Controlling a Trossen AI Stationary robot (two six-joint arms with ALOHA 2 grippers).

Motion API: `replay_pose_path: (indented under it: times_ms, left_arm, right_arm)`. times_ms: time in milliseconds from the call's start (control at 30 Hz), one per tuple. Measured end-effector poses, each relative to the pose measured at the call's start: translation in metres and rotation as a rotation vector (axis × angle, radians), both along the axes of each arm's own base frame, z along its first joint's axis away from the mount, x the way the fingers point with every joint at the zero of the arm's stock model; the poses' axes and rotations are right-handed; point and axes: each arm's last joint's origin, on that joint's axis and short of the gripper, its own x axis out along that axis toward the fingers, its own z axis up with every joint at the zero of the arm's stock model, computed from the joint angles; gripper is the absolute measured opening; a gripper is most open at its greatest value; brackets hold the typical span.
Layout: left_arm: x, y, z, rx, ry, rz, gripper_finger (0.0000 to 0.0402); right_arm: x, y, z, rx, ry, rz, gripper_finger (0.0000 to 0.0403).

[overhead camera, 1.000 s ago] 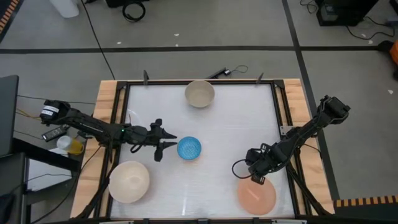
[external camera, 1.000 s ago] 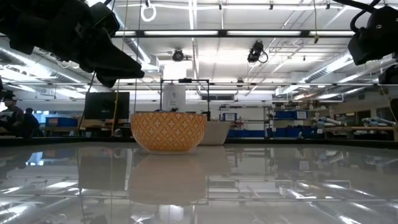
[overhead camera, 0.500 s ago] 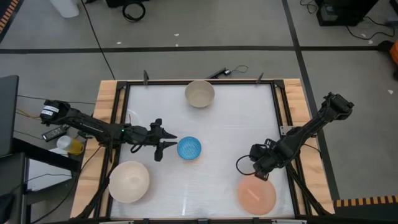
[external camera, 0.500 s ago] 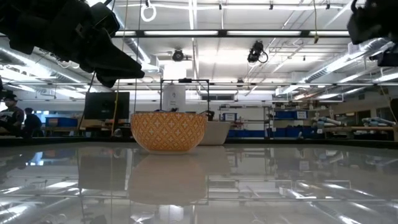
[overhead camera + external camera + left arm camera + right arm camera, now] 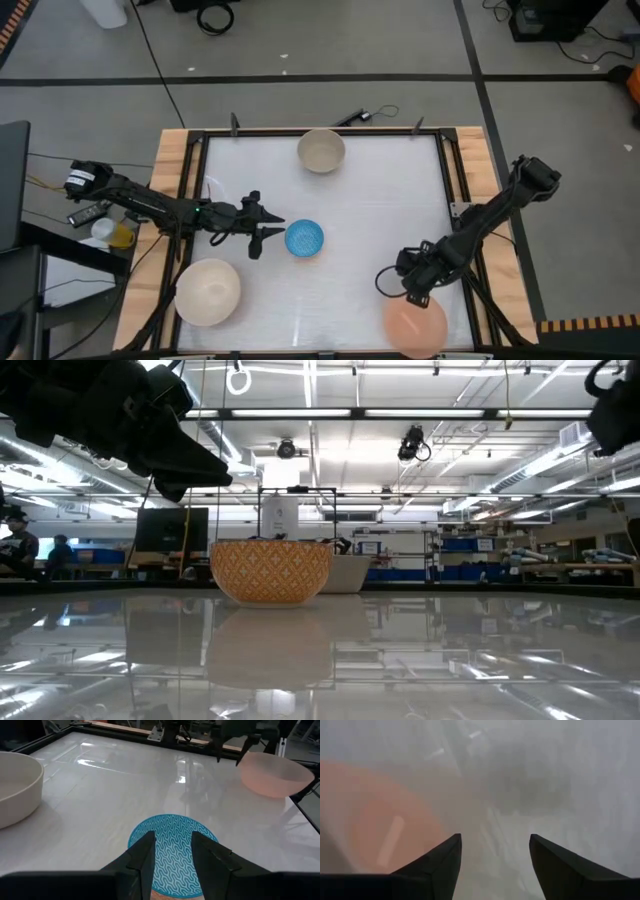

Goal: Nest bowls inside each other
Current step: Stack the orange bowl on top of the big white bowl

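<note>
The small blue bowl (image 5: pixel 304 239), orange-patterned outside (image 5: pixel 270 570), stands on its base mid-table. My left gripper (image 5: pixel 278 231) is open, level with the bowl's left side; the bowl's near rim shows past its fingers (image 5: pixel 145 857). The peach-orange bowl (image 5: pixel 414 324) sits at the near right. My right gripper (image 5: pixel 412 290) hangs open, pointing down, right at that bowl's far rim (image 5: pixel 242 762). The white bowl (image 5: pixel 208 291) rests near left, the beige bowl (image 5: pixel 321 150) at the far edge.
A black rail and wooden border (image 5: pixel 175 160) frame the white table top. A yellow cup (image 5: pixel 120 235) stands off the table to the left. Open table surface lies between the blue bowl and the peach-orange bowl.
My right gripper has gone a little toward the table's near edge, still pointing down. The peach-orange bowl has slid a short way toward the near edge and stays upright.
</note>
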Motion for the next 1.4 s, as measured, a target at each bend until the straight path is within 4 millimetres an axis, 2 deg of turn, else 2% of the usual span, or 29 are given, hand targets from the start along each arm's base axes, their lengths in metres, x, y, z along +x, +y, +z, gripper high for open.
replay_pose_path:
  times_ms: [167,333,500,633,733,833,1067,1133,1200,1367,1400]
  left_arm:
    - [0.0,0.0,0.0,0.0,0.0,0.001,0.013]
    - [0.0,0.001,0.0,0.006,-0.001,0.018,0.0131]
    - [0.0,0.001,0.0,0.006,0.0,0.018,0.013]
    - [0.0,0.001,0.0,0.006,0.002,0.018,0.013]
    - [-0.001,0.001,-0.002,0.01,0.017,0.019,0.013]
    - [-0.001,0.001,-0.003,0.012,0.03,0.023,0.013]
    - [-0.001,0.002,-0.003,0.02,0.033,0.048,0.013]
    - [-0.001,0.002,-0.003,0.023,0.033,0.056,0.013]
    - [-0.001,0.002,-0.003,0.025,0.032,0.061,0.013]
    - [-0.001,0.002,-0.002,0.026,0.015,0.06,0.013]
    - [0.0,0.001,0.0,0.028,0.001,0.055,0.013]
  right_arm:
    - [-0.004,0.002,-0.002,0.008,0.051,0.04,0.0235]
    - [-0.014,-0.008,0.012,-0.026,0.039,0.029,0.0229]
    - [-0.022,-0.011,0.03,0.035,-0.044,-0.006,0.0229]
    - [-0.021,-0.002,0.038,0.091,-0.158,-0.017,0.0229]
    - [-0.017,0.013,0.031,0.119,-0.186,0.006,0.0229]
    - [-0.017,0.025,0.017,0.115,-0.133,0.045,0.0229]
    - [-0.014,0.028,-0.014,-0.014,0.025,0.069,0.0222]
    - [-0.009,0.028,-0.019,-0.007,0.034,0.101,0.0204]
    - [0.0,0.027,-0.022,0.014,0.004,0.143,0.0168]
    - [0.026,0.012,-0.015,0.014,-0.177,0.22,0.0031]
    - [0.033,0.007,-0.012,-0.005,-0.242,0.214,0.0018]
